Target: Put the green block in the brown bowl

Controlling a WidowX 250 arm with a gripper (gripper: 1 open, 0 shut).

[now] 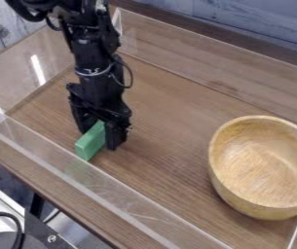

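A: The pincer (97, 132) points straight down with its jaws spread wide, one finger on each side of the upper end of the green block (90, 142). Nothing is clamped yet; the block lies flat on the counter (177, 107), close to the clear front wall (59, 167).

B: So what could spoil the grab?

A: The jaws straddle only one end of the bar, as far as I can judge. If they close there, the free end may droop or swing once it is lifted, and the block could twist out of the grip.

B: And that wall?

A: It stands just beside the block's lower end. A nudge on closing could push the bar against it, or skew it so the fingers catch a corner rather than the flat sides.

B: Where is the target?

A: The brown bowl (261, 164) sits well apart, off to the right, empty. The carry crosses a long stretch of bare wood, so a weak hold has plenty of time to fail. The rim is thick too; a block hanging low could clip it and tumble outside

B: Then the closing matters most?

A: In my judgement, yes: a centred, square squeeze first, then a lift high enough to clear that rim
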